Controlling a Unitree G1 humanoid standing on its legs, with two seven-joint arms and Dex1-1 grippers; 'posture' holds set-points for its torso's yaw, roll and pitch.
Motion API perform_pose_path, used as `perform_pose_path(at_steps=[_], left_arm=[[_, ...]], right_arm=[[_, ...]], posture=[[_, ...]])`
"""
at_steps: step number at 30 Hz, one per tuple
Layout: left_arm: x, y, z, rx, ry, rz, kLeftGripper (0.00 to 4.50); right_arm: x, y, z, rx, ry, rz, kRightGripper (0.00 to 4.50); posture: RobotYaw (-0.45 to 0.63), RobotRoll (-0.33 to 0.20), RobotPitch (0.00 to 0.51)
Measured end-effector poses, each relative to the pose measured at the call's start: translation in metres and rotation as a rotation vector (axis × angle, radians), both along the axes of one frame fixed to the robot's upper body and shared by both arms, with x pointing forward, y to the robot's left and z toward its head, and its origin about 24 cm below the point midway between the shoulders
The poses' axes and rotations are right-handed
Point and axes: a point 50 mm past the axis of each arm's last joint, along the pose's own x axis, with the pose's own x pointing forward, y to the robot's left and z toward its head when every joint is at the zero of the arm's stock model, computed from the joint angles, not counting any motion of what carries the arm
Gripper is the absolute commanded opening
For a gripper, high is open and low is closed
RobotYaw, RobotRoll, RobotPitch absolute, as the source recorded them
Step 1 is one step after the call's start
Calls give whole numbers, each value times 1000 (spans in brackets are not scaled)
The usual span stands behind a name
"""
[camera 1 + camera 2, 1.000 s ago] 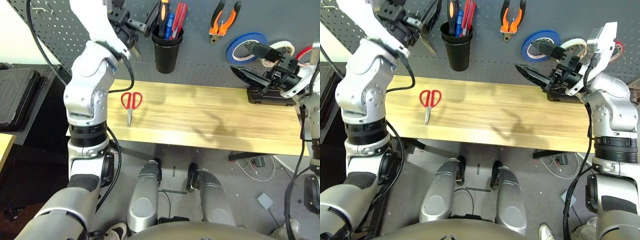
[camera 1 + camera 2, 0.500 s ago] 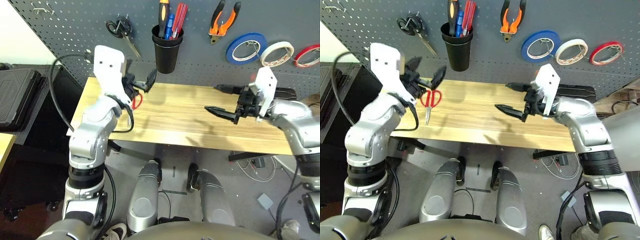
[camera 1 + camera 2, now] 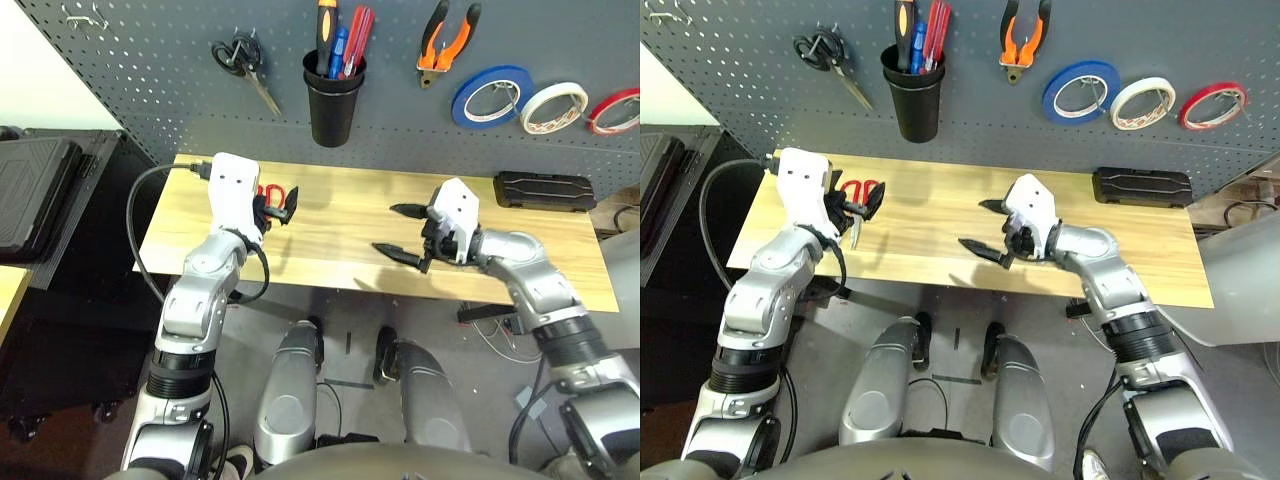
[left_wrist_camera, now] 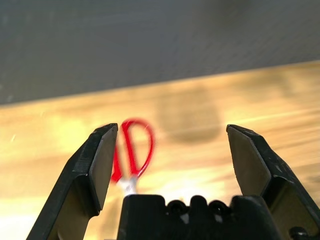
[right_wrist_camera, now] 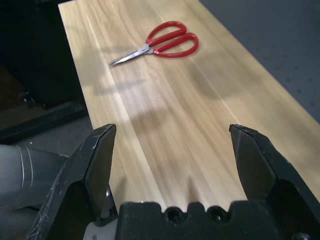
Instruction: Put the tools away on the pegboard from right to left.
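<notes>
Dark grey pegboard [image 3: 150, 70] fills the wall behind a long pale wooden table [image 3: 350, 240], with grey floor and loose cables below. On the board hang orange-and-black pliers [image 3: 446, 38], a whitish tape roll [image 3: 552, 106] between a blue tape roll [image 3: 490, 94] and a red tape roll [image 3: 612, 110], black-handled scissors [image 3: 243, 66], and a black cup [image 3: 334, 98] holding a black-and-orange-handled screwdriver [image 3: 327, 22]. A flat black case [image 3: 544, 190] lies at the table's right end.

The red-handled scissors [image 5: 159, 45] lie flat on the table's left part, the one tool not yet hung. The left gripper [image 3: 275, 203] hovers high above their handles, fingers spread wide and empty. The right gripper [image 3: 403, 232] hangs over the middle of the table, also spread wide and empty.

Likely risks: the scissors are thin and flat against the wood, so the fingers may scrape the table or pinch only one loop, letting the scissors swing or slip. Hanging them needs a loop threaded over a small hook, near the black-handled scissors, which could be knocked.
</notes>
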Motion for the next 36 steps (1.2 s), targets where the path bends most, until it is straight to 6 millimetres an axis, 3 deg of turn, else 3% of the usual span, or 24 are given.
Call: perform_pose_path(at_steps=[9, 16, 28, 36], left_arm=[[22, 17, -23, 23, 61, 137, 4453], [49, 31, -31, 25, 66, 237, 4453], [69, 51, -54, 54, 140, 389, 4453], [76, 52, -56, 63, 158, 431, 4453]], right_arm=[[-2, 16, -14, -46, 2, 36, 4500], [-13, 10, -20, -60, 6, 47, 4500], [-28, -3, -11, -82, -21, 27, 4500], [-31, -6, -4, -84, -31, 17, 4500]], posture=[[204, 0, 322], [178, 0, 333], [141, 0, 341], [126, 0, 336]])
